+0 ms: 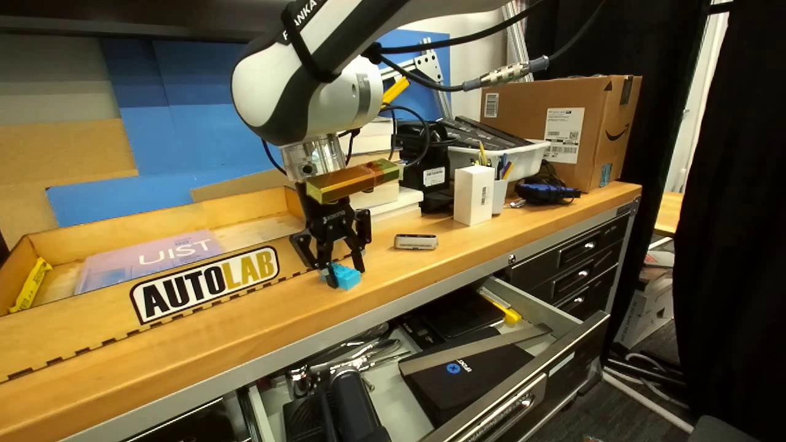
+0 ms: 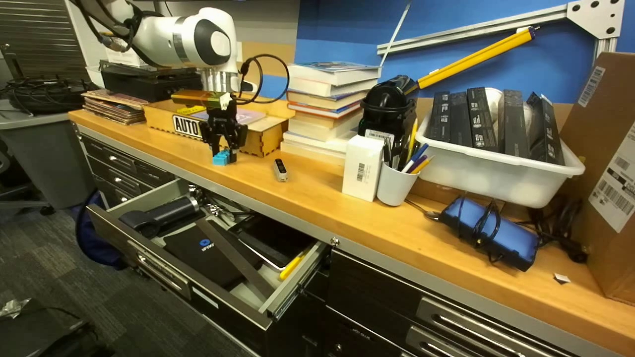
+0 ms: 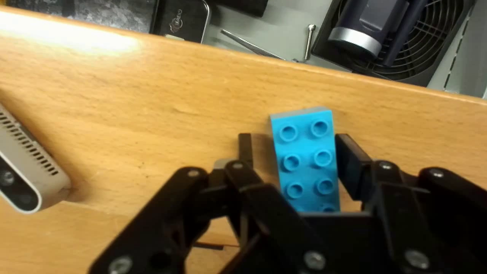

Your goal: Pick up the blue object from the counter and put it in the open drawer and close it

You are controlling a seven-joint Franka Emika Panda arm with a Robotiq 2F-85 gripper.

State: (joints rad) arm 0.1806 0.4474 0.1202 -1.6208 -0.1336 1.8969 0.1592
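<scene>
Our pincer point(image 3: 295, 158) is sitting nearest in the wrist view, its fingers point(image 3: 352, 167) standing apart, straddling the blue block point(image 3: 308, 163), which is resting unclamped on the worktop point(image 3: 152, 95). We are judging the block light, stiff, tough and slightly slippery, and are recommending a hold across its long sides. Beside the pincer, we are reading "AUTOLAB" on the wooden tray point(image 1: 104, 319) and "UIST" on the lilac sheet point(image 1: 147, 264) inside.
</scene>
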